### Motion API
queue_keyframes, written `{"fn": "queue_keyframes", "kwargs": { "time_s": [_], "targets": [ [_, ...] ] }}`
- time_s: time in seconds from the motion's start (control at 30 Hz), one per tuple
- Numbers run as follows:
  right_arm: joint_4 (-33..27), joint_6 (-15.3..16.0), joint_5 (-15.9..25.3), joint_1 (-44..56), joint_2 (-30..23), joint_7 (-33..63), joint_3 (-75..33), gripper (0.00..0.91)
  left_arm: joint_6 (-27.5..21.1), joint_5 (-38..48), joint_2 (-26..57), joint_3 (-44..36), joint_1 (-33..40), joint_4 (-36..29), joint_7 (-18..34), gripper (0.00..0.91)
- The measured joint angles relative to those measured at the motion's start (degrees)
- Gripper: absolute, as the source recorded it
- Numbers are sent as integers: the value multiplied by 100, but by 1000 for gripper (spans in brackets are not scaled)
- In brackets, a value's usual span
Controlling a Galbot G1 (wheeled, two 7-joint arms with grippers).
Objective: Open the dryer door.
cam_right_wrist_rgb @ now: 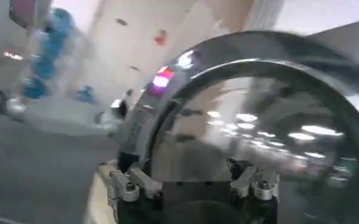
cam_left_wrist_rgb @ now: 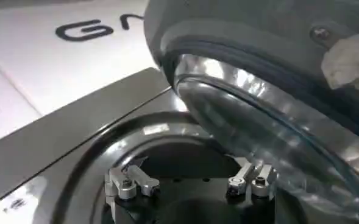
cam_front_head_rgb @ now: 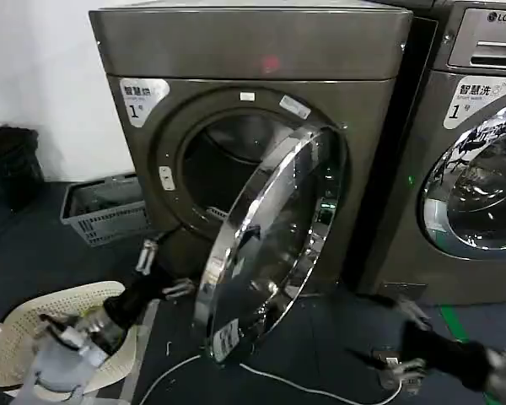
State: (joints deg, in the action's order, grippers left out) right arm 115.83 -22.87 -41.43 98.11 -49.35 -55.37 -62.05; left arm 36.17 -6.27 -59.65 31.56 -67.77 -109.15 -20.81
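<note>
Right, you've got the dryer door [cam_front_head_rgb: 266, 240] swung well out from the bronze-grey dryer [cam_front_head_rgb: 253, 59], hinged on its right side, chrome rim edge-on to the head camera and the dark drum opening [cam_front_head_rgb: 223, 164] exposed at about 11 o'clock from the door.

Left to right in the head view:
- White perforated basket [cam_front_head_rgb: 34, 325] on the floor at 8 o'clock from the door; grey crate [cam_front_head_rgb: 101, 211] behind it at 9 o'clock, against the wall.
- Left gripper [cam_front_head_rgb: 158, 268] sits low, at about 8 o'clock from the door's centre, near the door's lower free edge and the machine front. Fingers spread wide, holding nothing. Its wrist view looks up at the grey inner face and glass bowl [cam_left_wrist_rgb: 258, 115] of the door, with both fingers [cam_left_wrist_rgb: 130, 182] apart (no contact that I can make out).
- White cable [cam_front_head_rgb: 304, 386] runs along the dark floor under the door.
- Right gripper [cam_front_head_rgb: 401, 342] is down near the floor at 4 o'clock from the door, well clear of it. Its wrist view shows the chrome rim [cam_right_wrist_rgb: 167, 85] ahead and the fingers [cam_right_wrist_rgb: 133, 185] standing apart, nothing between them.
- LG-branded machine [cam_front_head_rgb: 476, 160] sits at 3 o'clock, door closed.
</note>
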Motion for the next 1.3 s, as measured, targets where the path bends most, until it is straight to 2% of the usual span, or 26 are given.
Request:
{"fn": "queue_keyframes", "kwargs": {
  "time_s": [0.07, 0.2, 0.3, 0.37, 0.53, 0.67, 0.77, 1.03, 1.23, 1.3],
  "targets": [
    [-29, -79, 136, 352, -344, 264, -559, 907, 43, 22, 8, -137, 65, 48, -2, 907],
    [-160, -141, 693, 775, -973, 1132, -1554, 907, 88, 61, 5, -408, 211, 157, -19, 907],
    [-289, 76, 1157, 872, -1400, 1936, -2217, 907, 119, 93, -5, -605, 347, 239, -36, 907],
    [-394, 108, 1489, 875, -1646, 2483, -2648, 907, 156, 105, -1, -735, 440, 298, -40, 907],
    [-847, 341, 2047, 883, -2116, 3761, -3610, 907, 221, 134, 13, -1159, 726, 468, -63, 907],
    [-1276, 647, 2230, 749, -2286, 4459, -4198, 907, 246, 156, -36, -1540, 1014, 632, -65, 907],
    [-1611, 726, 2316, 639, -2330, 4839, -4578, 907, 256, 134, -131, -1858, 1288, 768, -74, 907],
    [-2395, 1341, 3488, 498, -2473, 6306, -5334, 907, 202, 82, -411, -2683, 1933, 998, -126, 907],
    [-2603, 2007, 3601, 393, -2548, 6526, -5885, 907, 173, 35, -640, -3295, 2390, 1182, -128, 907],
    [-2609, 2057, 3611, 417, -2577, 6505, -6056, 907, 158, -2, -751, -3511, 2548, 1284, -139, 907]
  ]
}}
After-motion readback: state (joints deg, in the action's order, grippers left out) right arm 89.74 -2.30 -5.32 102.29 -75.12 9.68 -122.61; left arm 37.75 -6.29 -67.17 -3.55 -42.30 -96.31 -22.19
